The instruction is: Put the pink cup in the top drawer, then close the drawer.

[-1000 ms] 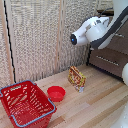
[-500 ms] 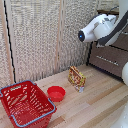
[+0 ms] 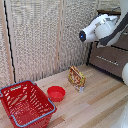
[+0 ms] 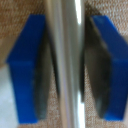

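Even, soft daylight in the grainy exterior view; wrist view blurred, with glare along the silver bar handle (image 4: 66,60)

Basket (image 3: 25,102) and bowl (image 3: 56,93) were both bright red, dresser (image 3: 111,52) was dark brown with a silver bar handle (image 4: 66,65), hand's (image 4: 66,67) fingers (image 4: 29,67) blue, wall panels (image 3: 35,40) pale woven slats, counter (image 3: 95,105) light wood.

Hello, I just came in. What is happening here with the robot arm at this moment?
The robot arm is reaching up to the dark wooden dresser at the exterior view's right. In the wrist view the gripper has its two blue fingers on either side of a silver bar handle, close to it, though I cannot tell if they are pressing on it. No pink mug shows in these pictures. On the wooden counter lie a red basket, a red bowl and a small packet, all untouched.
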